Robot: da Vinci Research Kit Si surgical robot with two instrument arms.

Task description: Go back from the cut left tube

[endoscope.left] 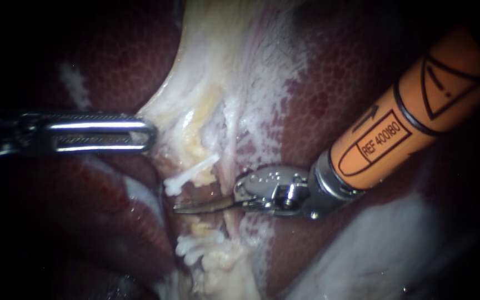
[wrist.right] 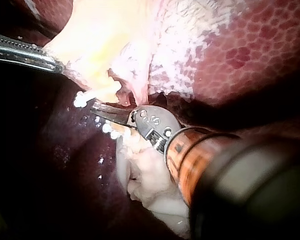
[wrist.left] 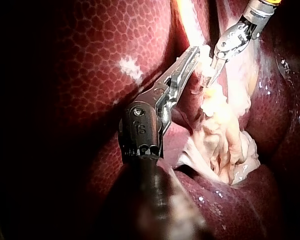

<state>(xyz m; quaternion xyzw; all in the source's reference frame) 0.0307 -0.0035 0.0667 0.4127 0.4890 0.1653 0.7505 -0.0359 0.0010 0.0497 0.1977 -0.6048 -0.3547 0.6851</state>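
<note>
- Cut tube (endoscope.left: 191,173): a white stub just above the right instrument (endoscope.left: 180,209), whose blades lie pressed together, holding nothing.
- Left instrument (endoscope.left: 150,135) apparently pinches pale tissue (endoscope.left: 206,83) beside the stub.
- The right instrument's orange sleeve (endoscope.left: 418,105) carries printed marks.

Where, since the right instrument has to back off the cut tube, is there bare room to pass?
Free: the bare liver between the pale tissue band and the shaft of the right instrument. Crowded: the middle, where its shut blades lie beside the white clip, with the left instrument shut on the band's edge nearby.
</note>
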